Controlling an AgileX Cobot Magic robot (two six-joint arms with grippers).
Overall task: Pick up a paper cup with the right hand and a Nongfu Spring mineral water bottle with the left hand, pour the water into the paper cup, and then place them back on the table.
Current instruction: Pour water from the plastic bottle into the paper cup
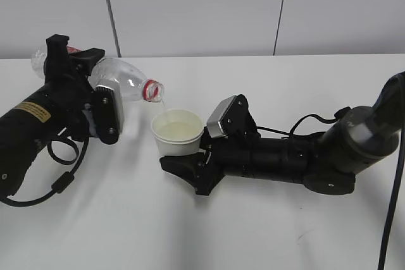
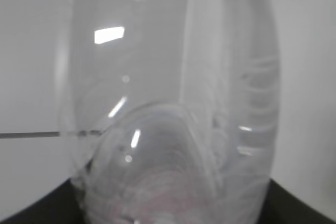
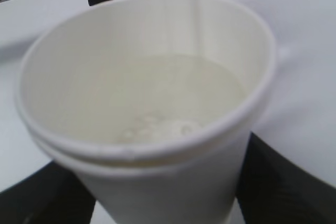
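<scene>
My left gripper is shut on the clear water bottle and holds it tipped, its red-ringed neck pointing right and down. A thin stream of water falls from the mouth into the paper cup. My right gripper is shut on the cup and holds it upright just above the white table. The cup fills the right wrist view and is about half full of water. The bottle fills the left wrist view, blurred. The label is hidden.
The right arm lies low across the table from the right. The left arm's looped cable hangs at the left. A white panelled wall stands behind the table's far edge.
</scene>
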